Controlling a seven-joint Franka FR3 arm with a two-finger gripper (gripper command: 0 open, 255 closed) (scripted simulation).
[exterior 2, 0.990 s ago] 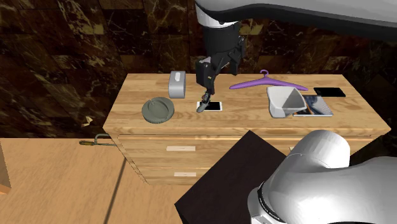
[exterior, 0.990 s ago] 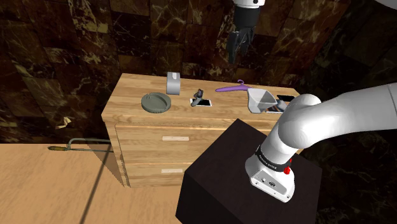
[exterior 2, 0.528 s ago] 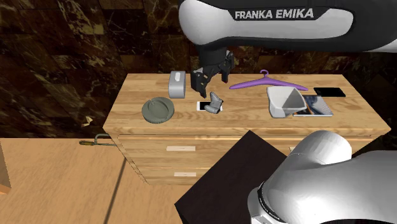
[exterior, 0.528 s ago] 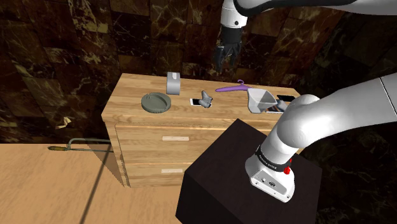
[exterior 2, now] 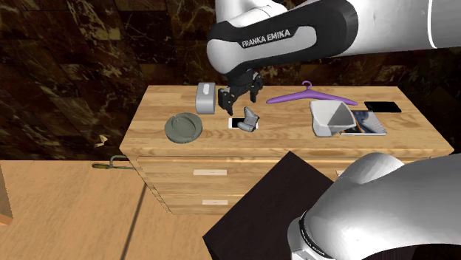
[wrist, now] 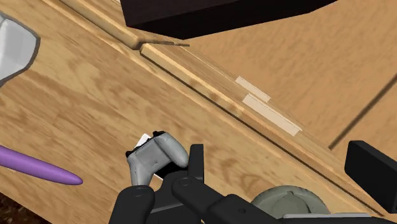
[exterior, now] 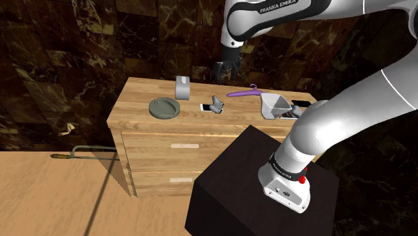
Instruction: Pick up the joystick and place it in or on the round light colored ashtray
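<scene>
Gripper [exterior 2: 239, 97] apart-fingered near joystick [exterior 2: 251, 117]

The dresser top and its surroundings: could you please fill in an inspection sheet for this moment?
Surface: wooden dresser top, two drawers below.
Job's things: grey joystick lying partly on a white phone; round grey ashtray apart from it, nothing in it.
Clutter: grey box, purple hanger, white tub, magazine, black phone.
Grippers: black gripper open, over the dresser close to the joystick, holding nothing.
Cables: nothing seen.
Surroundings: dark marbled wall, wooden floor, hand saw on the floor, black stand.
</scene>
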